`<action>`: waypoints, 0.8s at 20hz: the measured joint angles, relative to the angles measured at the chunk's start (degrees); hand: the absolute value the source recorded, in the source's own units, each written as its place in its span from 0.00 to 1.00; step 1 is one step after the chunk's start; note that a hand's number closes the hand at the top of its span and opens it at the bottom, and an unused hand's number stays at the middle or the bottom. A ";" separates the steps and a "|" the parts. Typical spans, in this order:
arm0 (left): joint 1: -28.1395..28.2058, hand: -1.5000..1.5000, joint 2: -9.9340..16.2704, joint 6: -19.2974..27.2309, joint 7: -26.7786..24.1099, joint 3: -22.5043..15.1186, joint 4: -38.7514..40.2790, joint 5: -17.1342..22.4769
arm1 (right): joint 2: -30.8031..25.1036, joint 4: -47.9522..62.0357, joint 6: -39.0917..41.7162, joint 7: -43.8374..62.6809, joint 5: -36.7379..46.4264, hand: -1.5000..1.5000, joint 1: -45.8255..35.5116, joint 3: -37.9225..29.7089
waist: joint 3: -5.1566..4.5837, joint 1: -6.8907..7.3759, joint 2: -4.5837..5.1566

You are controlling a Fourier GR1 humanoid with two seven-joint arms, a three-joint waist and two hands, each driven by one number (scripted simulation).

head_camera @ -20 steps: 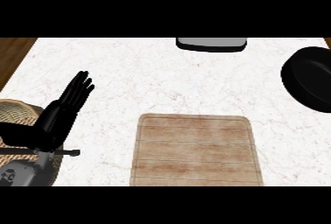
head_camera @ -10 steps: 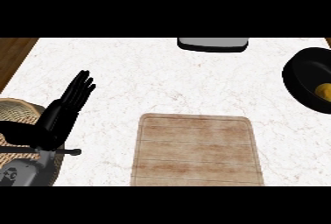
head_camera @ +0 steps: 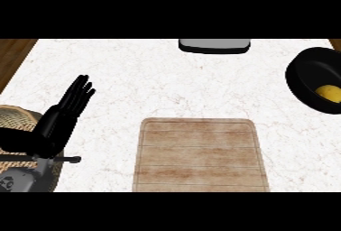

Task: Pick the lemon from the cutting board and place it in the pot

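Note:
The yellow lemon (head_camera: 328, 92) lies inside the black pot (head_camera: 307, 67) at the right edge of the counter. A wooden cutting board (head_camera: 200, 155) sits low in the middle with nothing on it. My left hand (head_camera: 65, 115) rests at the left side, fingers straight and pointing up, holding nothing. No right hand shows anywhere in the view.
A grey and black appliance (head_camera: 214, 45) stands at the counter's back edge. A woven basket or mat (head_camera: 13, 119) lies at the left edge behind my left forearm. The white marble counter (head_camera: 166, 85) spreads between the board and the pot.
The pot showed no lemon one second ago; the lemon then appeared in it and now lies a little further in view. My left hand has stayed still.

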 measured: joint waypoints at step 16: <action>0.13 0.50 -0.13 -0.91 -0.04 0.19 -1.05 0.73 | -7.28 13.63 8.60 7.91 -12.15 0.00 -5.97 -12.40 | 0.18 0.31 0.90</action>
